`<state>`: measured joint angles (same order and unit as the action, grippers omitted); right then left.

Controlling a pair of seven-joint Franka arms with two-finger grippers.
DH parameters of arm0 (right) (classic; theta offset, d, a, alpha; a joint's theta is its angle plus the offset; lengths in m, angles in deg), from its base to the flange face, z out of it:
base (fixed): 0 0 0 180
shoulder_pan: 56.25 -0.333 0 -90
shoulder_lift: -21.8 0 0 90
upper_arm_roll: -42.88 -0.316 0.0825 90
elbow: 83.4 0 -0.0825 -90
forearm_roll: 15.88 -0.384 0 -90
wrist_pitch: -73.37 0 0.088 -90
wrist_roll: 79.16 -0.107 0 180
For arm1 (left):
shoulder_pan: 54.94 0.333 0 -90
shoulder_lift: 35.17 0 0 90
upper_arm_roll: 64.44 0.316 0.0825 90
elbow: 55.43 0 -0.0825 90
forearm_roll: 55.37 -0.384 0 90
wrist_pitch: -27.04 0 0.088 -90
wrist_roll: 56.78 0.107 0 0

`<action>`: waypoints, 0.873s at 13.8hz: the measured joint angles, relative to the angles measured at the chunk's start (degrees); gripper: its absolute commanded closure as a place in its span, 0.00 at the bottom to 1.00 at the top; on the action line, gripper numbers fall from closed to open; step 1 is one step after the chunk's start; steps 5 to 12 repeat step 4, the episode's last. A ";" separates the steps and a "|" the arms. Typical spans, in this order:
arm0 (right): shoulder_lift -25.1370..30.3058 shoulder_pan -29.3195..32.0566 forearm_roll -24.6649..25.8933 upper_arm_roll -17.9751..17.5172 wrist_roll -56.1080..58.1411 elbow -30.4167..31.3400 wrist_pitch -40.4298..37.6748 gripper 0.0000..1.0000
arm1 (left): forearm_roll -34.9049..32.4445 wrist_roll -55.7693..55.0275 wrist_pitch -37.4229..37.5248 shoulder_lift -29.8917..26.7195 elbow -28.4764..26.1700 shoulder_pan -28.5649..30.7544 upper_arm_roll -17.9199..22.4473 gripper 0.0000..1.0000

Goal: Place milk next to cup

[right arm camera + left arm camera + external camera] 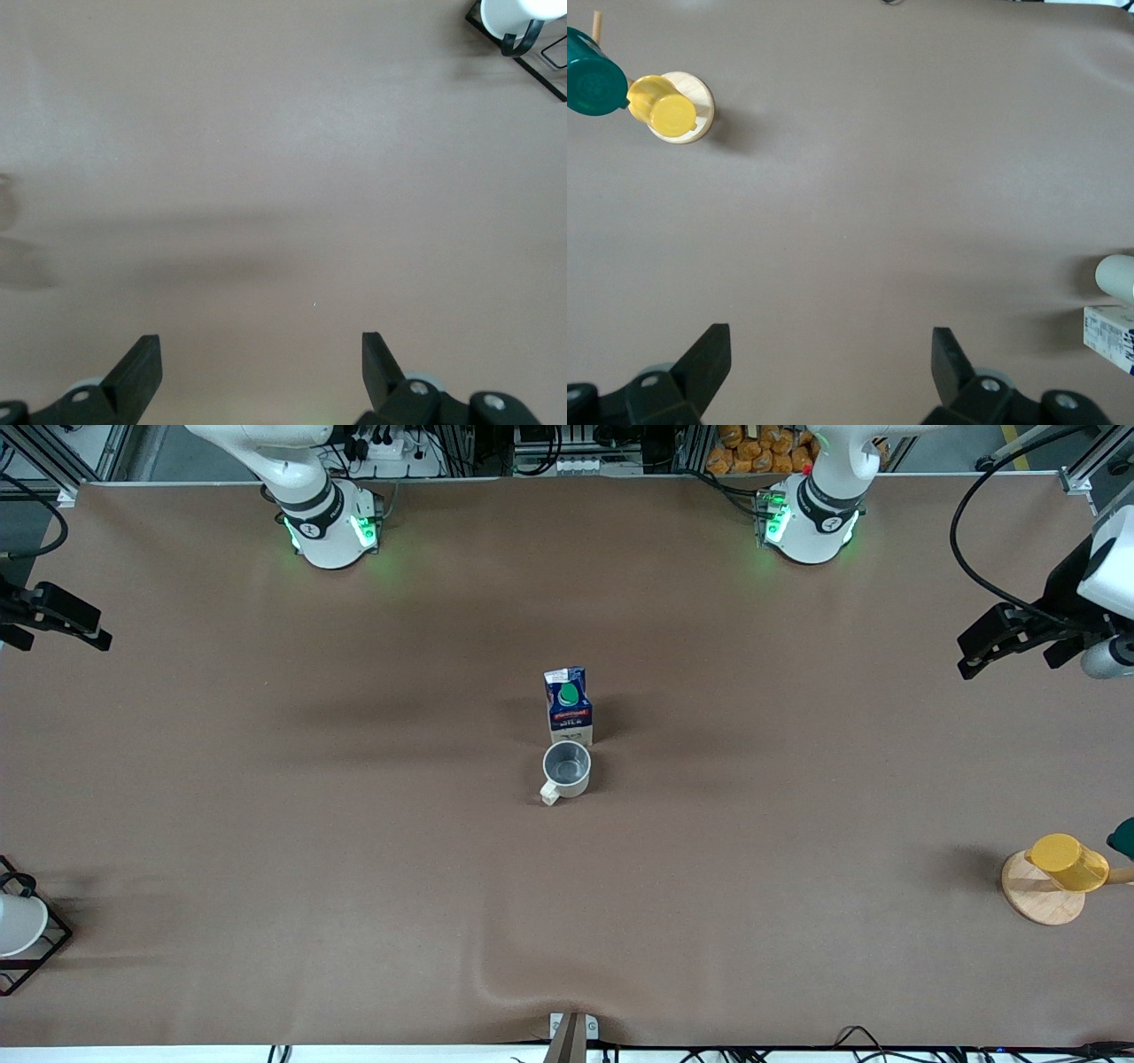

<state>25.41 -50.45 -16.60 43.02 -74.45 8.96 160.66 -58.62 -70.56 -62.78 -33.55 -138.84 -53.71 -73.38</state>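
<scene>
Milk carton (568, 707) stands upright mid-table, dark blue w/ green round mark, red band, whitish base. Beige mug (566, 770) sits just beside it, nearer the front cam, nearly touching or touching; can't tell which. Mug upright, grey inside showing, small loop handle pointing toward front cam and a bit toward the right arm's end.

Left gripper (997, 646) hangs in the air over the left arm's end of the table, well apart from carton & mug, arm waiting. Wrist pitched so the cam looks down on bare cloth. Its fingers (704, 359) are spread wide, nothing between them. In the left wrist view the carton's whitish base (1109, 335) and the mug's side (1116, 276) show only at the frame edge, well off to one side of the finger gap, not between the tips. Yellow cup (663, 108) hangs on a wooden mug stand, w/ a green cup (592, 81) just beside, both well out ahead of the tips.

Right gripper (66, 622) hangs over the right arm's end, also waiting, far from the task things. Fingers (140, 365) released, wide apart, empty; only brown cloth between them. White cup (514, 13) on a black wire rack (532, 55) sits well ahead of the tips, off toward one finger's side.
</scene>
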 measured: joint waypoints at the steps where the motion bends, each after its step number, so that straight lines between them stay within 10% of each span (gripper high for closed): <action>1: 0.00 0.00 0.00 0.00 0.00 0.00 0.00 0.00 | 0.00 0.52 0.04 0.00 0.00 -0.04 0.00 0.00; 12: -0.01 0.00 0.00 -0.01 0.00 0.00 0.00 0.00 | 0.59 0.97 0.20 0.00 -0.03 -0.03 0.03 0.00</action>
